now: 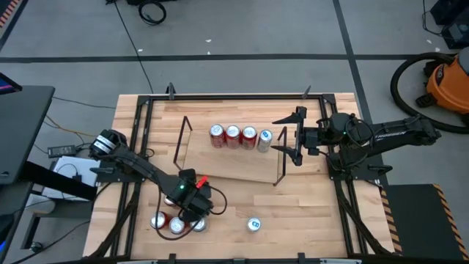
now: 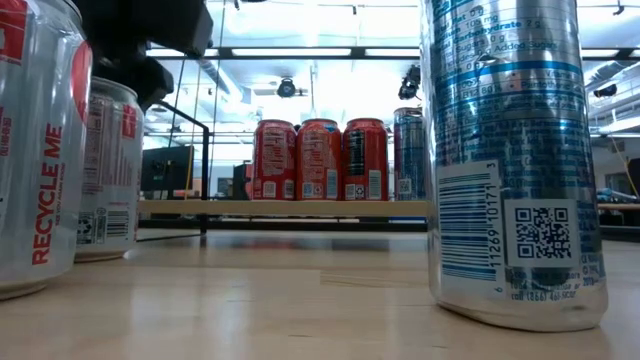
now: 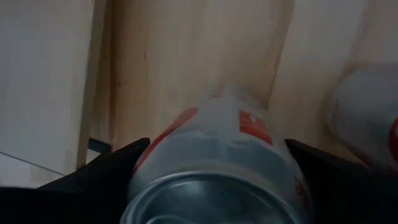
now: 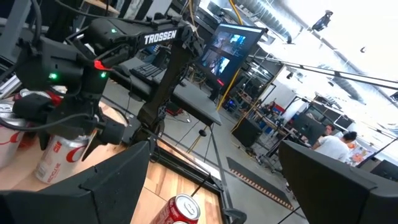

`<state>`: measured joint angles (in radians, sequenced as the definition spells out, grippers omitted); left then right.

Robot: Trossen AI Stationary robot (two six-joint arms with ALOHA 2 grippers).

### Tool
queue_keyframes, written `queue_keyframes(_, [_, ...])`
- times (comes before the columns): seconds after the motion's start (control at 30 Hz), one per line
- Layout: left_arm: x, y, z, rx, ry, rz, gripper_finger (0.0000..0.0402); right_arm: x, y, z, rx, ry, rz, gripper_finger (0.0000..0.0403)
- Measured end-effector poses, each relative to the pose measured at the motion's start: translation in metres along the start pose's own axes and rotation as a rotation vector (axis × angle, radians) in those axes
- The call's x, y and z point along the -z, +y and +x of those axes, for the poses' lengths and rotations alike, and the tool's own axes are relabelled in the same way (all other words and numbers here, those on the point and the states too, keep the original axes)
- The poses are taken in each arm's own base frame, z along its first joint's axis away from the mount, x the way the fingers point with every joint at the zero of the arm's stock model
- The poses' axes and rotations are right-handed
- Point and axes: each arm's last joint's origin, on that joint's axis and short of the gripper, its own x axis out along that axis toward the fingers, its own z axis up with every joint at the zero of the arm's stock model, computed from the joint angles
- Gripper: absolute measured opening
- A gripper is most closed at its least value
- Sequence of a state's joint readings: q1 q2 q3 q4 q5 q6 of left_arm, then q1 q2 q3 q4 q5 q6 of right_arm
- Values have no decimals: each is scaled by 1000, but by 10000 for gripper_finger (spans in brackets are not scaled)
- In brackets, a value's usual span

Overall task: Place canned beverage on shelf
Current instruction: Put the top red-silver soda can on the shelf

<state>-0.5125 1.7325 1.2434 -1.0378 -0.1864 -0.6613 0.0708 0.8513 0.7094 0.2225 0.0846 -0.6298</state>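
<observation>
- Can (image 3: 214, 155), silver with red markings, stands upright on the table (image 1: 308, 213) in a small cluster of cans (image 1: 176, 223), well in front of the shelf (image 1: 227, 158), toward its left end.
- Left gripper (image 1: 192, 207) sits directly over this can; in the left wrist view the fingers (image 3: 106, 171) stand apart, one on each side of the can's shoulder, not yet pressed to it as far as I can tell.
- Key relation: can lies straight ahead of and between the left fingers, long axis vertical. Judgement: closing on it comes next.
- Left arm is far nearer; shelf lies beyond the can from this gripper.
- Shelf already carries a row of four upright cans (image 1: 240, 137) along its far edge; the near part is bare.
- Right gripper (image 1: 292, 137) waits at the shelf's right end, fingers apart, holding nothing.
- One blue-and-silver can (image 1: 253, 224) stands alone, in front of the shelf's right half.
</observation>
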Motion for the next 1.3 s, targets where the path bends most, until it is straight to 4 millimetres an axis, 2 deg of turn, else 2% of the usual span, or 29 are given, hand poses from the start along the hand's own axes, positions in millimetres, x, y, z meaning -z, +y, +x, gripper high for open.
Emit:
queue_keyframes(0.27, [-1,3,1,0,2,53,309,0,0,0,0,0,0,368])
queue_keyframes(0.47, [-9,8,-3,-16,0,83,304,0,0,0,0,0,0,368])
queue_keyframes(0.77, [-41,30,-45,27,-50,129,318,0,0,0,0,0,0,368])
queue_keyframes(0.87, [-45,44,-59,4,-12,171,320,0,0,0,0,0,0,368])
queue_keyframes(0.97, [-51,61,-63,-18,15,200,321,0,0,0,0,0,0,368])
queue_keyframes(1.07, [-55,82,-60,-55,74,231,322,1,0,1,-2,3,-1,368])
queue_keyframes(1.3, [-70,131,-52,-76,91,238,324,2,2,3,-7,10,-2,368])
